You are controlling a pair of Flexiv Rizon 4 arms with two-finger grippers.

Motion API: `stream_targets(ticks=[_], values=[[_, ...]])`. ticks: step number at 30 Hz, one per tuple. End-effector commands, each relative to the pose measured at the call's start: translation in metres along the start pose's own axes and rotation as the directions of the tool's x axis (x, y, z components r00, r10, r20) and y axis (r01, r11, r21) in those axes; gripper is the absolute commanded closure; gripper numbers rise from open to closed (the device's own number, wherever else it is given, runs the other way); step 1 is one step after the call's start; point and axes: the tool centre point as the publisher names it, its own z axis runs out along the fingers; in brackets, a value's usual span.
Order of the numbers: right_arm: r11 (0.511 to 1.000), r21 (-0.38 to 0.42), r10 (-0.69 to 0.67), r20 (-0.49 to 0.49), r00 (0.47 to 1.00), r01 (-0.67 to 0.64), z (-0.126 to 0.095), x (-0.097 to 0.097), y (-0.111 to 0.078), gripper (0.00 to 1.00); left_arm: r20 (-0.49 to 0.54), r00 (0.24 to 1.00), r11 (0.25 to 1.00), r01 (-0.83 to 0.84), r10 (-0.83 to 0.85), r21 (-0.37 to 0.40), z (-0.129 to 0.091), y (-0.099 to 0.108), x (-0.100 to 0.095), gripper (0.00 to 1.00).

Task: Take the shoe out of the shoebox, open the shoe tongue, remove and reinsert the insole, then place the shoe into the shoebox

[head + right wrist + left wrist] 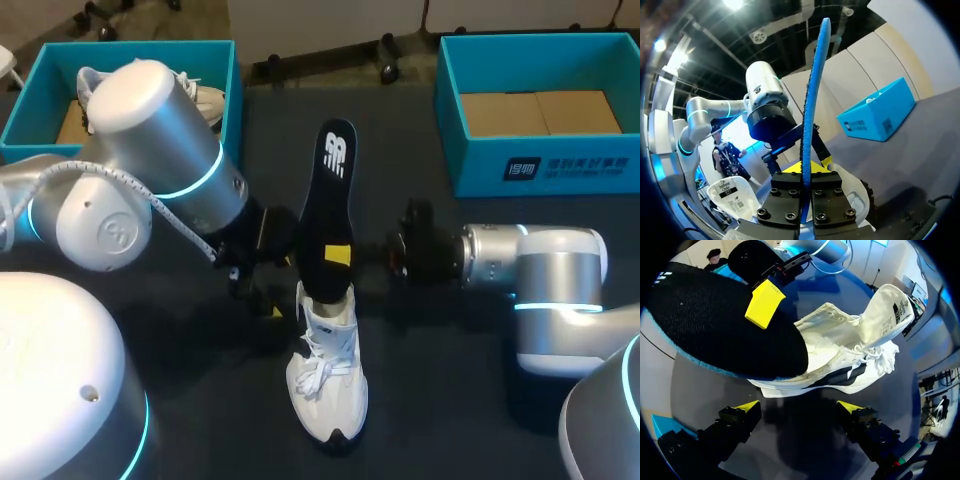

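Observation:
A white shoe (327, 385) lies on the dark table, toe toward the front edge, its tongue (885, 315) pulled up. A black insole (330, 200) with a blue underside stands up from the shoe's opening. My right gripper (340, 254) is shut on the insole near its lower end; between its fingers the insole shows edge-on (810, 115), and one yellow fingertip (765, 302) lies on the insole's face. My left gripper (799, 407) stands open just beside the shoe (840, 365), both fingers clear of it. In the head view it sits to the shoe's left (268, 288).
A teal shoebox (215, 60) at the back left holds another white shoe (205, 100). A second teal box (545, 160) at the back right has only cardboard in it. My two arms crowd the table's middle from both sides.

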Motion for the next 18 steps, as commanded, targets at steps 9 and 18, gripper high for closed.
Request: stream_targets(ticks=[9,18], values=[[1.0,0.014,0.011,0.009,1.0,-0.011,0.007,0.0,-0.009,1.0,0.0,1.0,1.0,0.006,-0.006,0.0,0.006,0.001,0.0,0.0],[0.999,0.036,0.014,0.01,1.0,-0.014,0.009,0.005,-0.02,1.0,0.0,1.0,1.0,0.006,-0.006,0.0,0.006,0.001,0.0,0.0]])
